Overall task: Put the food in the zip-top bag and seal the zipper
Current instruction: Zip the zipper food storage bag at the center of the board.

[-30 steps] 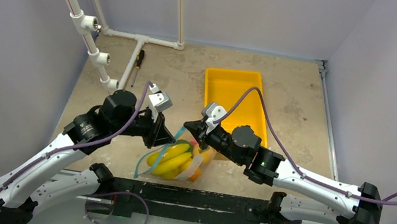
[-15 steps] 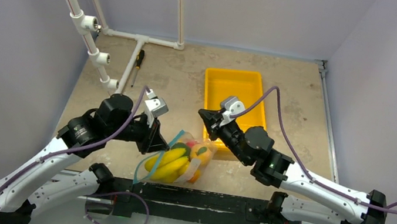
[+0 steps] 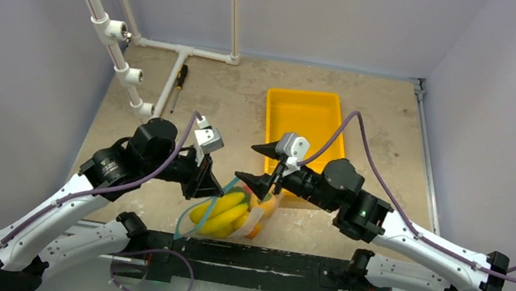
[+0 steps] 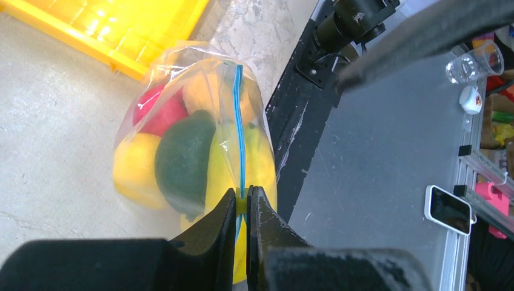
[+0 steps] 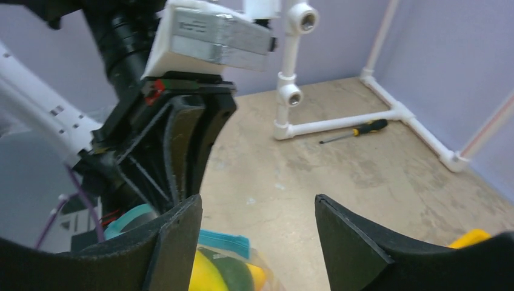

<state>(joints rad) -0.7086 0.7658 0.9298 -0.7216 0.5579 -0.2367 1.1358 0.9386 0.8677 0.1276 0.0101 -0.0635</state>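
Observation:
The zip-top bag [image 3: 229, 214] lies near the table's front edge, stuffed with the food: bananas [image 3: 218, 213], a dark green piece [image 4: 182, 157], a red one [image 4: 159, 112] and a lemon [image 4: 133, 170]. The zipper [image 4: 239, 121] runs as a teal strip along the bag's top. My left gripper [image 4: 242, 197] is shut on the zipper partway along. My right gripper [image 3: 245, 161] hangs open just above the bag's right end with nothing between its fingers. In the right wrist view the gripper [image 5: 257, 209] frames bare table, with the teal strip [image 5: 224, 242] by its left finger.
A yellow tray [image 3: 304, 114] stands behind the right gripper, with nothing showing in it. White pipe fittings [image 3: 116, 39] and a screwdriver [image 3: 180, 80] lie at the back left. A black rail [image 3: 246, 256] runs along the table's near edge, just in front of the bag.
My right gripper lifted away from the bag towards the tray, came back above the bag and is opening. The left gripper has kept its hold on the zipper and the bag has shifted slightly.

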